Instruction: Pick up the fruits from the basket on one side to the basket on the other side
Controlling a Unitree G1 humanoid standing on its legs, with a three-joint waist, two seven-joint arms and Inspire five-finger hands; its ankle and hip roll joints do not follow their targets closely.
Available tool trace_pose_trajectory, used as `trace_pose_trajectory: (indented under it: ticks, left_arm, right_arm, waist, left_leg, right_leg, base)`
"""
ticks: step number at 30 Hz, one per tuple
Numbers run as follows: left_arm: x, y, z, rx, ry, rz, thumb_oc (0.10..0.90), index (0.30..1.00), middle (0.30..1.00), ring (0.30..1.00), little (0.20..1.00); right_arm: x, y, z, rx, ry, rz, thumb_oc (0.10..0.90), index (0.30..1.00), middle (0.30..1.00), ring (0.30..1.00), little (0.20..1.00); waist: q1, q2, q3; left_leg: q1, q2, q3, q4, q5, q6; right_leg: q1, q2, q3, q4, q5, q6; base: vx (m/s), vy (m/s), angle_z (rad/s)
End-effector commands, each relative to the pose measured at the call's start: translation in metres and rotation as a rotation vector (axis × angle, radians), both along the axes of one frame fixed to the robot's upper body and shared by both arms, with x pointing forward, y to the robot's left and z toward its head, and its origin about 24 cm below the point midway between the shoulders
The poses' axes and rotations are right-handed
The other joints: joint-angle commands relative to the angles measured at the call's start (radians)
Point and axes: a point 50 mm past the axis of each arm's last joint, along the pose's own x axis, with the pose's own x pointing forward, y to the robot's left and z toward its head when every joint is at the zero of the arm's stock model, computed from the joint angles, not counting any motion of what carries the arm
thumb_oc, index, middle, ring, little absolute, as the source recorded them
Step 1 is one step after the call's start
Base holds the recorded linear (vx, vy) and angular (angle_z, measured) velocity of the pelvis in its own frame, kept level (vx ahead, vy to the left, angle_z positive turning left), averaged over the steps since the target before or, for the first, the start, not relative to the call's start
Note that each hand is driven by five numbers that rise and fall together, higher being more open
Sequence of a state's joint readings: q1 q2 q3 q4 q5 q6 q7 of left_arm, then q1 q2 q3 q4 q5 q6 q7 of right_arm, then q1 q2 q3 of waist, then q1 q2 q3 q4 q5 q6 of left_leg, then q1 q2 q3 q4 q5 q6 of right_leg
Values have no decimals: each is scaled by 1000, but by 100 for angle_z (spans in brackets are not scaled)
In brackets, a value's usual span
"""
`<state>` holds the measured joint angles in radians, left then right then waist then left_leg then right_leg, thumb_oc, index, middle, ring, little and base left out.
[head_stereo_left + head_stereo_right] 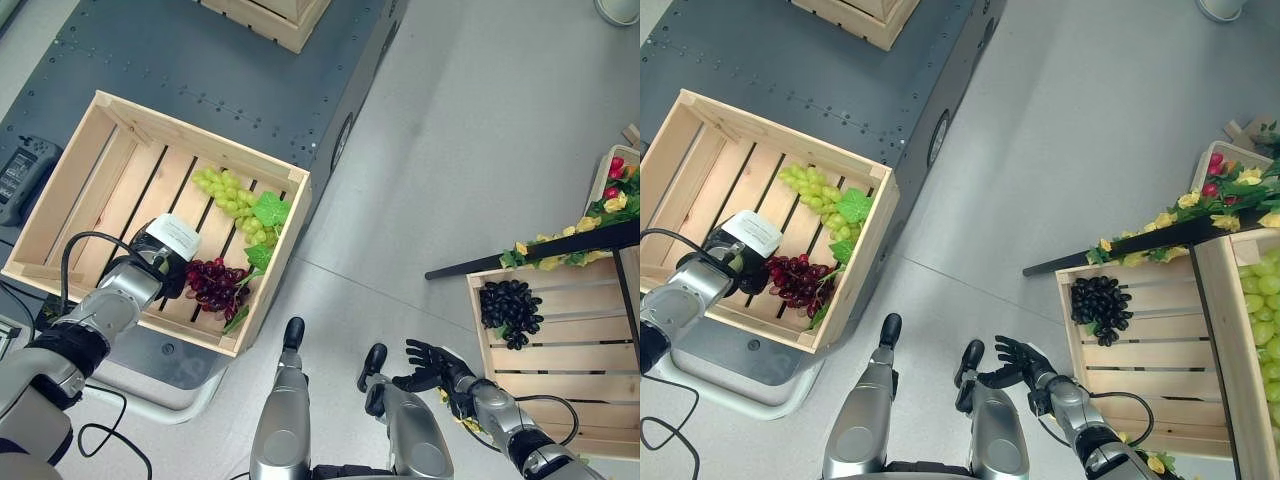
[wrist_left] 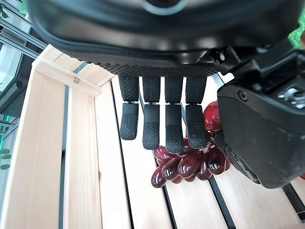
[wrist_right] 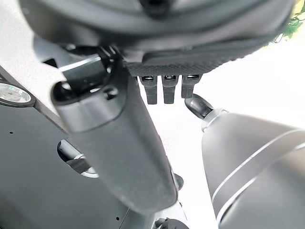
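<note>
A pale wooden crate [image 1: 200, 135] on my left holds a bunch of green grapes [image 1: 228, 195] with leaves and a bunch of red grapes [image 1: 215, 282]. My left hand [image 1: 162, 268] is down inside this crate, right beside the red grapes. In the left wrist view its fingers [image 2: 151, 126] hang nearly straight over the red grapes [image 2: 183, 164], and the thumb [image 2: 257, 138] stands apart beside them, though the hand is closed. A second crate [image 1: 560, 385] on my right holds black grapes [image 1: 510, 308]. My right hand [image 1: 435, 365] hovers open over the floor beside that crate's near left corner.
The left crate rests on a dark metal platform [image 1: 200, 60], with another wooden crate [image 1: 270, 15] at its far end. A black bar [image 1: 530, 255] with yellow flowers crosses above the right crate. Further right stands a crate with green grapes [image 1: 1260, 290]. Grey floor lies between.
</note>
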<state>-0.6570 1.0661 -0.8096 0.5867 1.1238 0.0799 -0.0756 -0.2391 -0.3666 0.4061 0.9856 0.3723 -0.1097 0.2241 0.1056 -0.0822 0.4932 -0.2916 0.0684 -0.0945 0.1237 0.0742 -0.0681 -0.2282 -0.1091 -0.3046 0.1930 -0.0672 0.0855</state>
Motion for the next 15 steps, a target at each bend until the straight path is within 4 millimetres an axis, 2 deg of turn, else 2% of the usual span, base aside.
trace_pose_trajectory:
  ticks: [1,9,15]
  left_arm:
    - [6,5,24,-82,-176,22,400,300,300,300,300]
    - [5,7,19,-136,-225,26,400,300,300,300,300]
    - [1,12,24,-256,-414,-26,400,300,300,300,300]
  right_arm:
    - [-4,-7,2,26,-16,1,800,900,900,900,900]
    - [-3,-7,3,21,-19,3,800,900,900,900,900]
    - [-7,-8,1,22,-12,-6,800,900,900,900,900]
  waist:
    - [0,-3,-25]
    - [-2,0,-26]
    - [2,3,-36]
  left_leg:
    - [19,-94,71,12,-76,21]
    - [20,-94,73,7,-74,21]
    - [32,-96,72,-7,-73,20]
  right_leg:
    - [-13,67,-21,35,-13,-15]
    - [-15,67,-19,35,-14,-15]
    - [-3,67,-16,18,-10,-13]
  base:
    - [0,0,0]
    - [0,0,0]
    - [0,0,0]
